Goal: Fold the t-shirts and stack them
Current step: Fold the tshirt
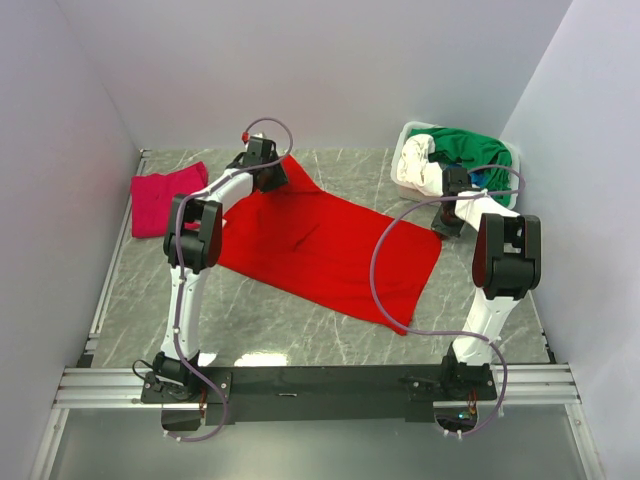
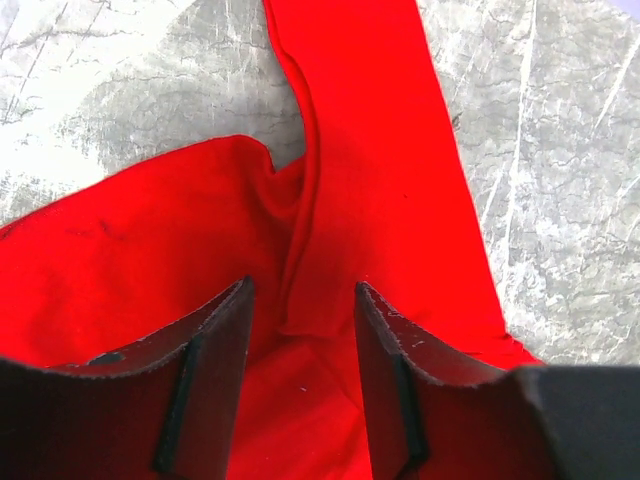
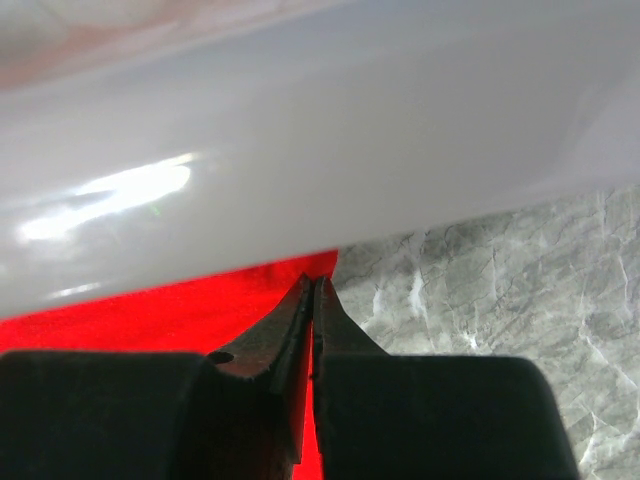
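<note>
A bright red t-shirt [image 1: 320, 245] lies spread on the marble table. My left gripper [image 1: 272, 170] hovers over its far left corner, open. In the left wrist view a raised fold of the red cloth [image 2: 380, 150] runs between the fingers [image 2: 215, 370]. My right gripper [image 1: 447, 222] is at the shirt's right corner, beside the basket. In the right wrist view it [image 3: 313, 285] is shut, with the red edge [image 3: 150, 315] meeting its tips. A folded magenta-pink shirt [image 1: 165, 198] lies at far left. Green [image 1: 470, 150], white [image 1: 415, 165] and blue [image 1: 497, 180] shirts fill the basket.
The white plastic basket [image 1: 404, 140] stands at the back right; its wall [image 3: 320, 130] fills the upper right wrist view, just beyond the tips. Grey walls close in the left, back and right sides. Bare marble [image 1: 300, 330] lies between the red shirt and the arm bases.
</note>
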{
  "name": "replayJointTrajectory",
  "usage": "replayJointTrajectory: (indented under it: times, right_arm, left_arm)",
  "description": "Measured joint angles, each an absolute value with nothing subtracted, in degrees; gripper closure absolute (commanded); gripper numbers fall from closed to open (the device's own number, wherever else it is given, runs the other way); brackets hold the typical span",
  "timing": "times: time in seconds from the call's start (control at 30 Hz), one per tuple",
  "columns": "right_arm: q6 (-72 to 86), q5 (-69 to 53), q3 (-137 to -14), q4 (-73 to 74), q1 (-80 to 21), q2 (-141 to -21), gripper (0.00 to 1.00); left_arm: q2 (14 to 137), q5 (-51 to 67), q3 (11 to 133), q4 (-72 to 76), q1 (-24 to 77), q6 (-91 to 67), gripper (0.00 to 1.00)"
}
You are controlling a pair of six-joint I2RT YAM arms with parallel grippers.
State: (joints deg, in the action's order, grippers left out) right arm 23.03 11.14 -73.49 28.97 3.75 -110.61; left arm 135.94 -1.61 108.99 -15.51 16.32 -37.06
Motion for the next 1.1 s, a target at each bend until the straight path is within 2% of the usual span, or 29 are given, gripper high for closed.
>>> replayJointTrajectory:
  times: [0.27,0.47,0.5,0.83,1.1]
  right_arm:
    - [23.0,11.1,-73.5,29.0,3.7,-110.6,0.95]
    - [23.0,11.1,-73.5,29.0,3.7,-110.6,0.96]
    - [23.0,11.2,-73.5,29.0,3.7,-110.6,0.99]
    - [23.1,11.7,-70.8,29.6,2.8,-107.4,1.0]
    - [23.1,15.0,-66.6,30.7,-3.0,-100.2,1.0]
  left_arm:
    - [136.7,-1.7,109.1,-15.7,16.6,-36.9,0.71]
    - [136.9,-1.1,109.1,-15.7,16.6,-37.1,0.96]
    - [136.9,-1.0,109.1,-15.7,16.6,-37.1,1.0]
    - [136.0,-0.8,107.5,-14.2,16.7,-37.2,1.0]
    - [127.0,-0.7,99.2,-11.4,16.7,-37.8,1.0]
